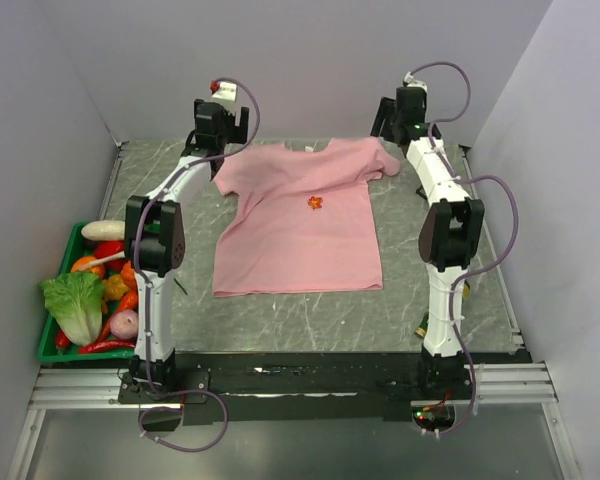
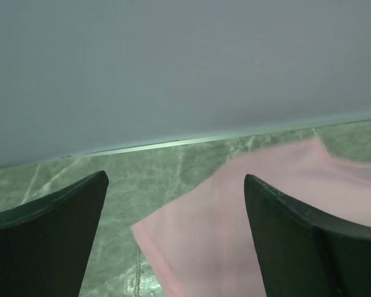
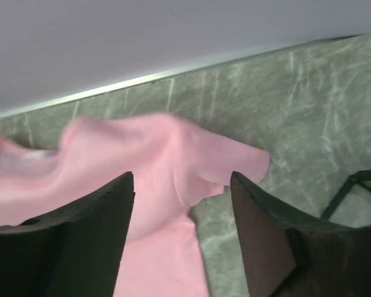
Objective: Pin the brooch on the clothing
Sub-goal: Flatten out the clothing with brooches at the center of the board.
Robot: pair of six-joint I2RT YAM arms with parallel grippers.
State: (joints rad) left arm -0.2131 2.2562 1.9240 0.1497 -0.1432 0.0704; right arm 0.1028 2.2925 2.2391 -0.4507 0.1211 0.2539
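As the overhead camera looks down, the plain light pink short-sleeved T-shirt (image 1: 298,225) lies spread on the grey-green marbled table (image 1: 430,315), its upper part rumpled, neck toward the far wall; the tiny orange-red jagged-edged brooch (image 1: 315,203) rests on its chest, near the middle; the left gripper (image 1: 222,128) hangs by the sleeve on the left side and the right gripper (image 1: 400,118) by the opposite sleeve, both well apart from the brooch; a green plastic tray (image 1: 46,345) of vegetables stands at the table's left side.

Seen from the left wrist, the left gripper (image 2: 174,179) has its dark jaws spread wide, gripping nothing; a sleeve of the T-shirt (image 2: 222,229) lies on the table (image 2: 62,179) between and beyond them.

Seen from the right wrist, the right gripper (image 3: 182,176) is likewise spread and holds nothing; the T-shirt (image 3: 161,148) shows its sleeve and blurred neck on the table (image 3: 309,93) just ahead.
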